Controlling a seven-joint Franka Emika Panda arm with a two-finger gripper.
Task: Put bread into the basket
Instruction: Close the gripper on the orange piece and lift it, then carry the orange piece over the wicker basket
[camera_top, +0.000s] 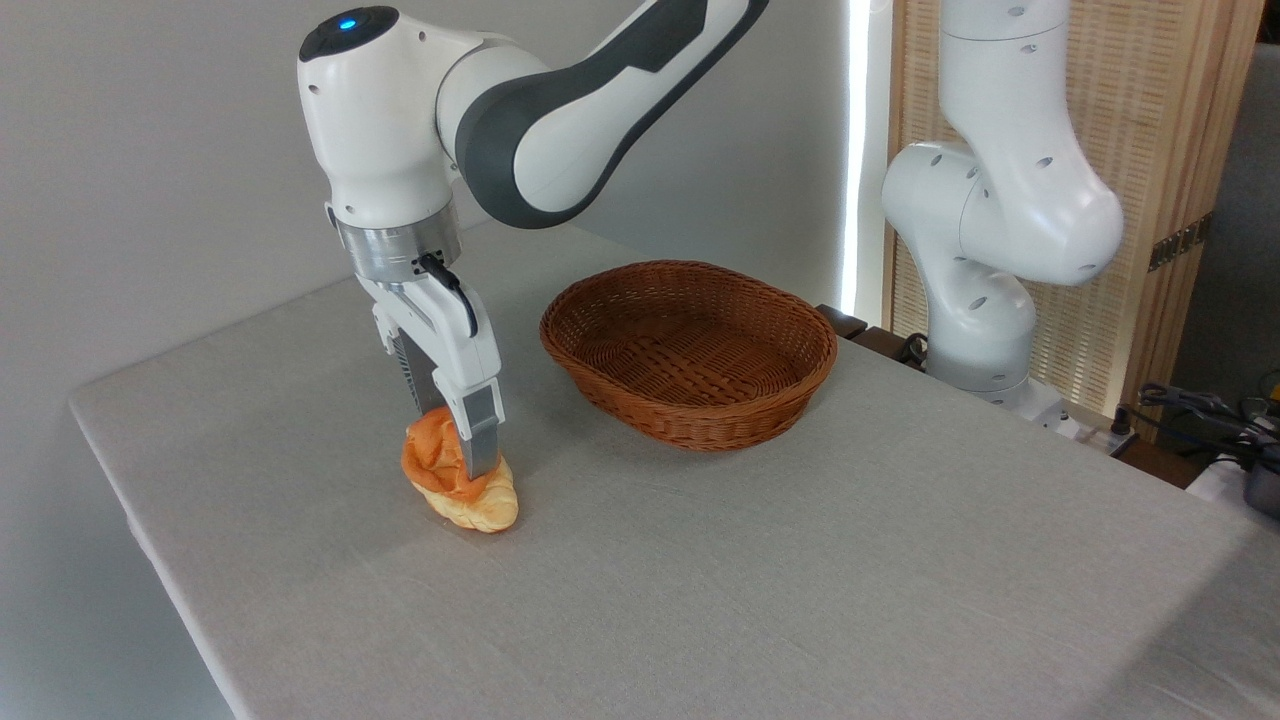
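The bread (430, 462), a small orange-brown knobbly bun, sits at the left of the table, leaning on a paler golden loaf (488, 505). My gripper (450, 445) has come down over the bun and stands open. Its near finger (481, 435) is in front of the bun on the right. The far finger's tip is hidden behind the bun. I cannot tell if the fingers press on it. The reddish-brown wicker basket (690, 420) stands empty to the right, about a hand's width from the gripper.
The grey table (800, 600) has its left edge well away from the bun. The arm's white base and lower links (985, 320) stand behind the table's right side, past the basket. Cables and gear (1210, 420) lie at the far right.
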